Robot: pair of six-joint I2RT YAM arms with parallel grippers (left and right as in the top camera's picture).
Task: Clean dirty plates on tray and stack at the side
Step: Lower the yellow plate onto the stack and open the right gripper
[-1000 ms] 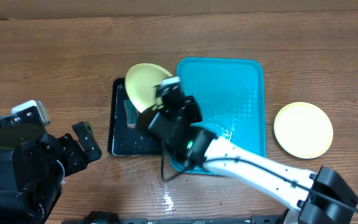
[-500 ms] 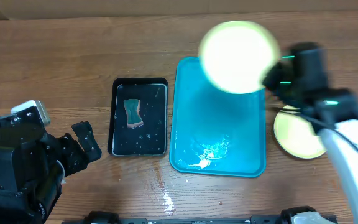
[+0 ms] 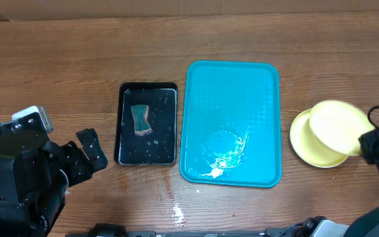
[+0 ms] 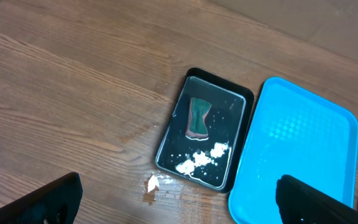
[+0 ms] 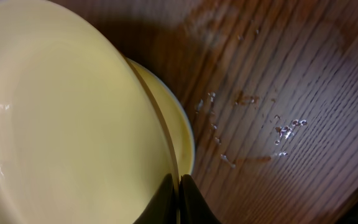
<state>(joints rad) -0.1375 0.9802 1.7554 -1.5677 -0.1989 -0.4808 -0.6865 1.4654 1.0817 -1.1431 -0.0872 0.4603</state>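
Note:
The turquoise tray [image 3: 232,85] lies in the middle of the table with only water and foam on it; it also shows in the left wrist view [image 4: 303,143]. One yellow-green plate [image 3: 303,141] lies flat on the table to the tray's right. My right gripper [image 3: 367,143] is shut on the rim of a second plate [image 3: 334,122], held tilted just above the first. In the right wrist view the held plate [image 5: 55,118] fills the left half of the frame, the fingers [image 5: 178,198] pinch its edge, and the lower plate [image 5: 178,127] peeks out. My left gripper [image 4: 176,199] is open and empty. No third plate shows.
A black tray [image 3: 147,123] left of the turquoise tray holds a green sponge [image 3: 141,119] and water drops; it also shows in the left wrist view [image 4: 205,129]. Foam and water spots lie on the wood near its front edge [image 4: 154,182]. Cardboard runs along the table's back edge.
My right arm swung the plate from the black tray, over the turquoise tray's far edge, to just above the plate on the right. The left arm has not moved.

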